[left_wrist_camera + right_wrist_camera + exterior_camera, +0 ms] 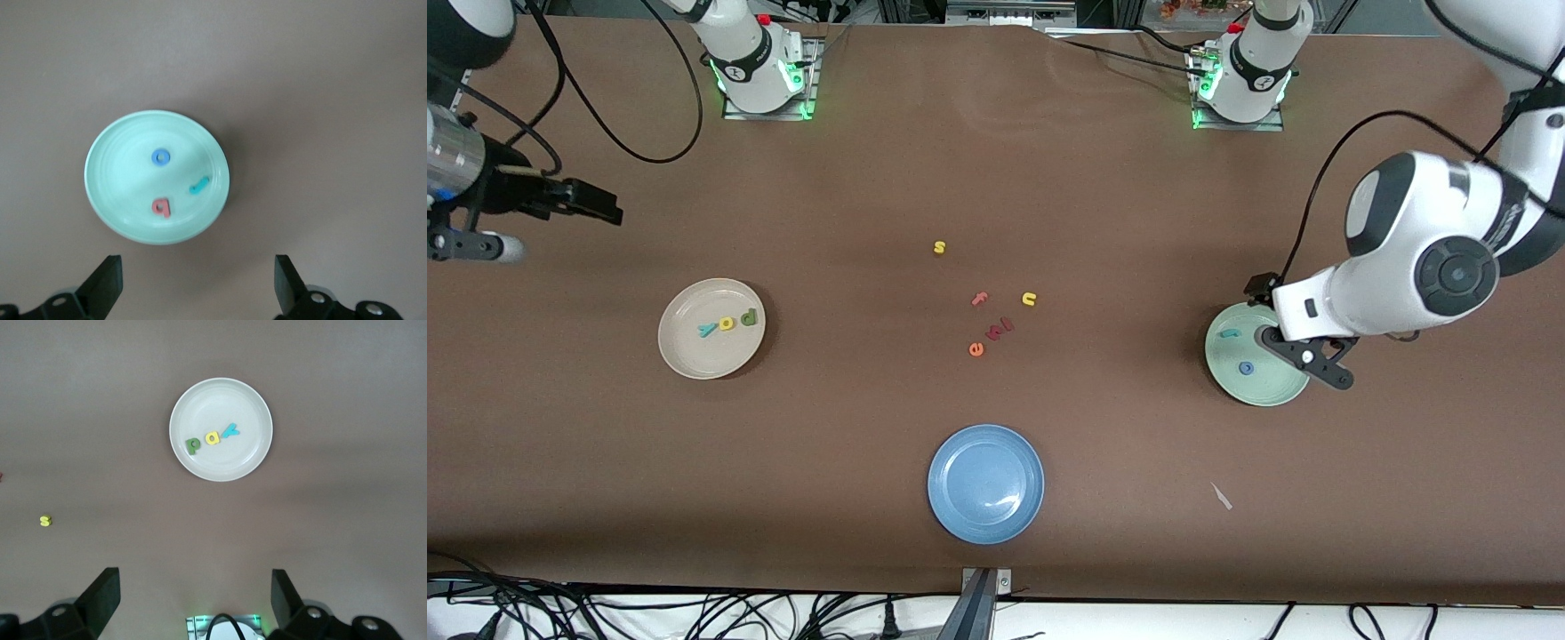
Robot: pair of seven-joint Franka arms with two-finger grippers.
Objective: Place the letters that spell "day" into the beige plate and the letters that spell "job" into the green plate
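Observation:
The beige plate lies toward the right arm's end of the table and holds the green d, yellow a and teal y in a row. The green plate lies toward the left arm's end. In the left wrist view the green plate holds the blue o, teal j and red b. My left gripper hovers open and empty over that plate's edge and hides the b in the front view. My right gripper waits open and empty, high over the table's end.
A blue plate with nothing in it sits nearest the front camera at mid-table. Loose letters lie in the middle: yellow s, pink f, yellow u, orange e and dark red pieces. A paper scrap lies nearer the camera.

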